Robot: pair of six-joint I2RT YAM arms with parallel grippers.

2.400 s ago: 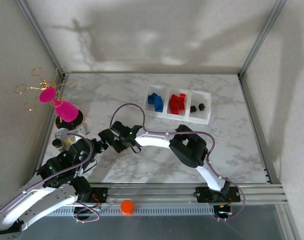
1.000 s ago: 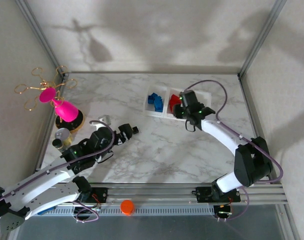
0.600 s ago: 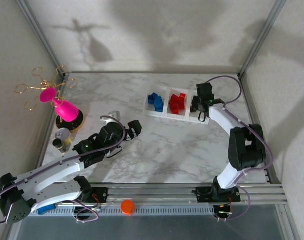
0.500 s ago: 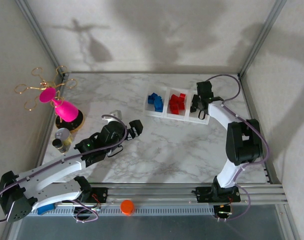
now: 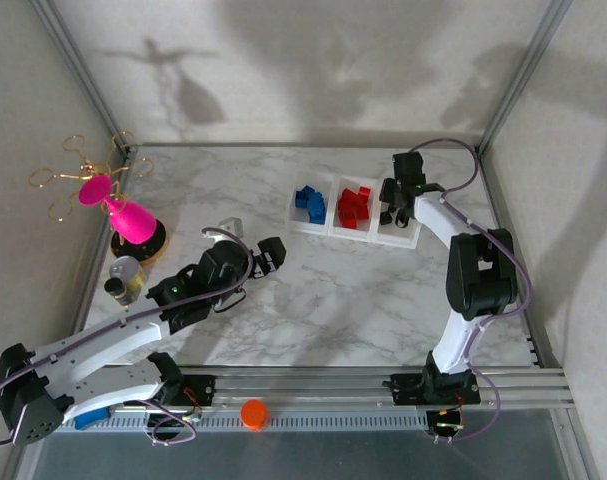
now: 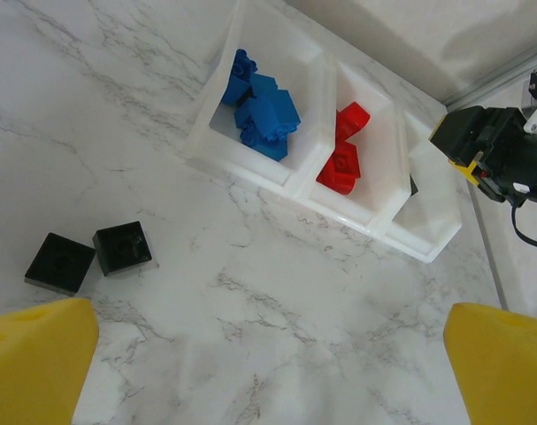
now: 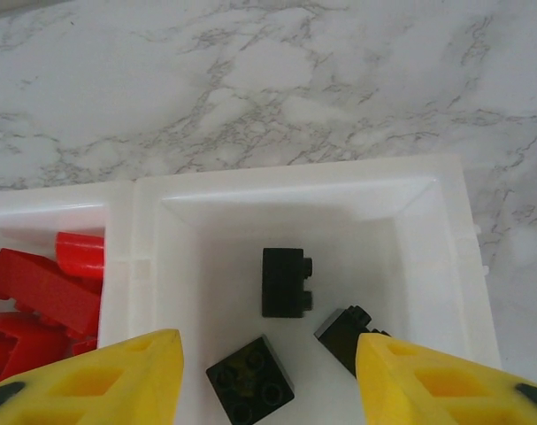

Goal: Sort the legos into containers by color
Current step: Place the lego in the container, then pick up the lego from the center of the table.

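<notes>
The three joined white containers sit at the back right of the table. Blue legos fill the left bin and red legos the middle one. Through the right wrist camera I see three black legos lying in the right bin, one of them directly below my right gripper, whose yellow fingers stand apart and hold nothing. Two more black legos lie on the marble. My left gripper hovers wide open just right of them, empty.
A pink cone-shaped cup with gold wire loops and a small bottle stand at the left edge. An orange ball rests on the front rail. Metal frame posts and walls bound the table on all sides.
My right gripper travelled from the table's left middle to above the right bin and opened; a third black brick now lies there. The left arm stretched toward the centre, staying open.
</notes>
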